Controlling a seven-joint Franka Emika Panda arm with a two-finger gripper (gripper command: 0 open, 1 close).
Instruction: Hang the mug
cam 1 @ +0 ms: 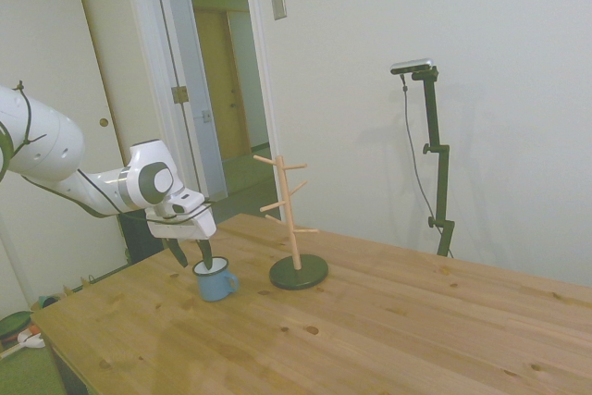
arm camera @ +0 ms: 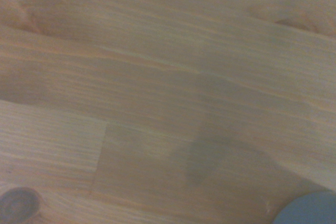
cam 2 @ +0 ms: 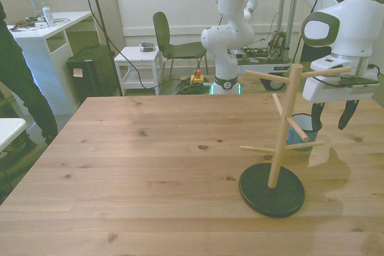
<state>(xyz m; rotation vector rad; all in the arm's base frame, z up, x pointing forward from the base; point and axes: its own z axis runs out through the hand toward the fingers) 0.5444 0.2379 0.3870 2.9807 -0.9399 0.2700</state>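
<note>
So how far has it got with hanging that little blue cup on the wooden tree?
Early days. Nothing is hung: the mug stands upright on the table, beside the rack, whose pegs are all bare. In hand: the open pincer sits at the mug's rim, one finger seemingly inside, the other outside. Left: close, lift, carry it over and hook the handle on a peg.
</note>
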